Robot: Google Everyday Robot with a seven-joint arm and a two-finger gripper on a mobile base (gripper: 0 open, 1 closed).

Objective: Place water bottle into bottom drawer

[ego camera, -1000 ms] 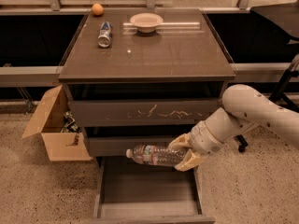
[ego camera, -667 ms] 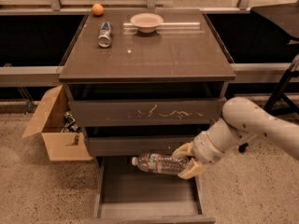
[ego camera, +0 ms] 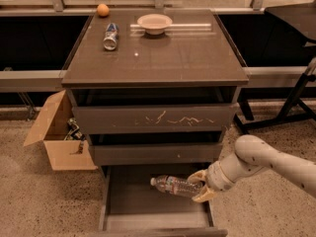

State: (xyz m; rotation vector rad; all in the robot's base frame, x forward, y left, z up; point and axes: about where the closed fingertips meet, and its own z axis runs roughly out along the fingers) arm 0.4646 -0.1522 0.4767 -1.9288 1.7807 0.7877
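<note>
The clear water bottle (ego camera: 174, 185) with a white cap lies on its side, cap to the left, held over the open bottom drawer (ego camera: 143, 201). My gripper (ego camera: 199, 186) is shut on the bottle's base end, at the right side of the drawer, with the white arm reaching in from the right. The bottle hangs low inside the drawer opening, just above its flat floor. The middle and top drawers above it are pushed nearly closed.
On the cabinet top (ego camera: 197, 58) lie a blue-and-silver can (ego camera: 110, 35), an orange (ego camera: 102, 10) and a pale bowl (ego camera: 154, 22). An open cardboard box (ego camera: 58, 135) stands on the floor left of the cabinet. A dark stand leg (ego camera: 291, 105) is at the right.
My gripper has moved down and slightly right with the bottle, from in front of the middle drawer into the bottom drawer's opening.
</note>
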